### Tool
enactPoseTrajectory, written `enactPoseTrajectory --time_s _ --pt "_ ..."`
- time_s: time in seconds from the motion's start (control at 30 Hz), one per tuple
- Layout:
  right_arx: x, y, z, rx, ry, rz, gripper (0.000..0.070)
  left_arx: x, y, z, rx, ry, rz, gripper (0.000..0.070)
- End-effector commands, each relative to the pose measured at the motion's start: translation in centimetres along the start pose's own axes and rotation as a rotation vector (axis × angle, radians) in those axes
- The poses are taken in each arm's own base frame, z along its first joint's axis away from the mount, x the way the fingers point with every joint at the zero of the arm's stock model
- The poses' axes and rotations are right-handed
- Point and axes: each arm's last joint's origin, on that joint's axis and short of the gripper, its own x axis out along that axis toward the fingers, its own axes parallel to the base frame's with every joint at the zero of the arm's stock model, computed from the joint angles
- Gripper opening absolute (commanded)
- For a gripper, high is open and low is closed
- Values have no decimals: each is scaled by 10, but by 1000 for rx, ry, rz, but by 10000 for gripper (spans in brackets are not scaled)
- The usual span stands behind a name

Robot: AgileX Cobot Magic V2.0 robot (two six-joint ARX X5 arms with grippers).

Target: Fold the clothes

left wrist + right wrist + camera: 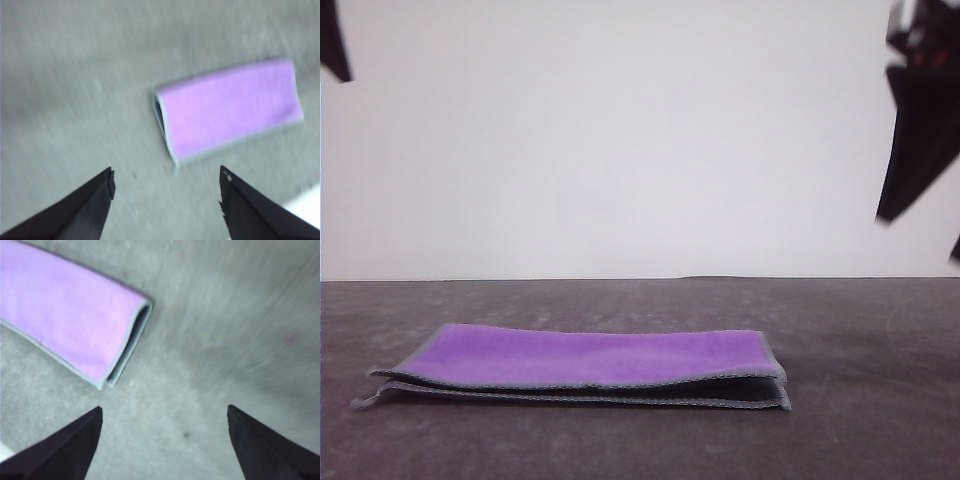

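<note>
The clothes (590,365) lie folded into a long flat strip on the dark table, purple face up, with grey stitched edging and a dark inner layer showing at the open ends. The same strip appears in the left wrist view (230,110) and in the right wrist view (65,310). My left gripper (166,187) hangs above the table, open and holding nothing, apart from the cloth. My right gripper (165,422) is likewise open and holding nothing, raised clear of the cloth's end. Dark parts of the right arm (920,130) hang high at the right edge of the front view.
The grey table (860,330) spreads bare around the strip on all sides. A white wall (620,130) stands behind the table's far edge. A piece of the left arm (332,45) shows at the top left corner.
</note>
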Motion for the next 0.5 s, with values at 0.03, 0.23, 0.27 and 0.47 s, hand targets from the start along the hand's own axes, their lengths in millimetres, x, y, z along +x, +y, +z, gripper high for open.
enactPoseTrajectory --time_s 0.03,0.23,0.27,0.47 --pt "14 -4 -2 68 -57 104 499 4 -1 -12 -9 -23 -15 407" --pt "35 -8 -10 129 -65 195 498 9 -1 -21 -19 -46 -12 406" --pt "38 -9 -9 130 -59 198 498 9 -1 -20 -17 -51 -11 406" --pt "64 -13 -4 181 -11 256 498 9 0 -15 -23 -98 -5 406"
